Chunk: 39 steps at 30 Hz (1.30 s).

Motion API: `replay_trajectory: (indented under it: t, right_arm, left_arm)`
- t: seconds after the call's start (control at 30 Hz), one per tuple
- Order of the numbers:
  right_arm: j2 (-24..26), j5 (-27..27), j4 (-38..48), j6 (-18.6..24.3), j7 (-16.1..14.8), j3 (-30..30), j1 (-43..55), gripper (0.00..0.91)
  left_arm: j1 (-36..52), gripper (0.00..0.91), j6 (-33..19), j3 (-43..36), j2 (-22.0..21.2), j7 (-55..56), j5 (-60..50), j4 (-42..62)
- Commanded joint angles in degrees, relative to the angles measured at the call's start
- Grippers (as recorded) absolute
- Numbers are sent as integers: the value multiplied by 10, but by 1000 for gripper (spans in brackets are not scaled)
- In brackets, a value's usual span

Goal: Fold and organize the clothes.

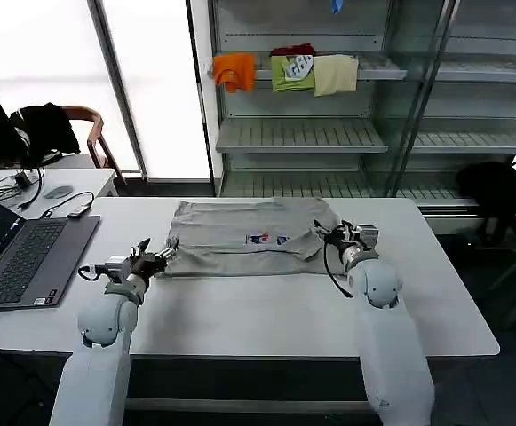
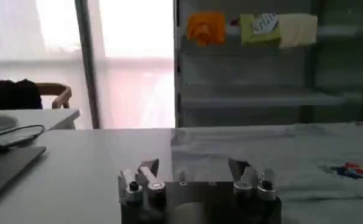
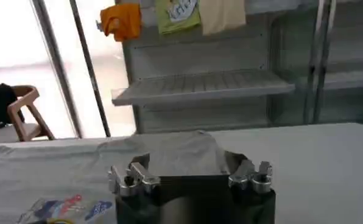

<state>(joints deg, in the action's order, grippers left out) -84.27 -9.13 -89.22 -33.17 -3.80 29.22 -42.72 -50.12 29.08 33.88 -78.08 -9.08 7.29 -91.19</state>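
Left pincer and right pincer wide apart at opposite edges of light grey shirt, multicolour chest print up.

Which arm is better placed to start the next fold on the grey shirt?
Right, marginally. The right gripper, open, sits over the shirt at its right edge; the left gripper, also open, is just at the left edge.

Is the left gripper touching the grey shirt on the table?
Cannot tell. In the head view the left gripper sits right at the edge of the grey shirt; in the left wrist view its open fingers show shirt between them, but neither contact nor gap is plain.
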Motion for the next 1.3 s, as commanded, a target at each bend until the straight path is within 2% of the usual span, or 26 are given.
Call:
replay_trajectory:
  t: [0.03, 0.2, 0.3, 0.4, 0.43, 0.47, 0.5, 0.53, 0.57, 0.6, 0.63, 0.67, 1.3]
  right_arm:
    - [29, -1, -71, -1, -13, 8, -92, 907]
    - [38, -2, -97, 0, -19, 15, -144, 907]
    - [42, -1, -105, 0, -22, 15, -166, 816]
    - [42, 3, -101, 0, -20, 18, -174, 695]
    - [42, 3, -99, 0, -20, 19, -176, 584]
    - [42, 4, -98, 0, -21, 19, -178, 464]
    - [42, 4, -96, 0, -21, 19, -180, 373]
    - [42, 4, -96, 0, -21, 19, -181, 292]
    - [41, 6, -96, 0, -23, 18, -183, 101]
    - [40, 9, -95, 0, -24, 17, -184, 50]
    - [38, 10, -94, 1, -24, 15, -184, 0]
    - [37, 10, -93, 1, -25, 15, -183, 0]
    - [34, 1, -110, 0, -17, 12, -172, 0]
  left_arm:
    - [-29, 907, 39, -3, 0, -1, -45, -13]
    - [-38, 907, 39, -3, -1, 0, -52, -19]
    - [-40, 907, 39, -2, -1, 1, -53, -21]
    - [-42, 907, 39, -1, -1, 2, -53, -21]
    - [-42, 907, 39, 0, -1, 2, -53, -20]
    - [-42, 867, 39, 0, -1, 2, -54, -18]
    - [-41, 766, 39, 0, -1, 2, -54, -17]
    - [-41, 584, 39, 0, -1, 4, -54, -16]
    - [-40, 262, 39, 0, -1, 3, -53, -13]
    - [-40, 121, 39, 0, -1, 4, -54, -12]
    - [-39, 50, 39, 0, -1, 3, -54, -10]
    - [-38, 10, 37, 0, -1, 1, -54, -8]
    - [-47, 0, 39, -6, 0, -23, -62, -15]
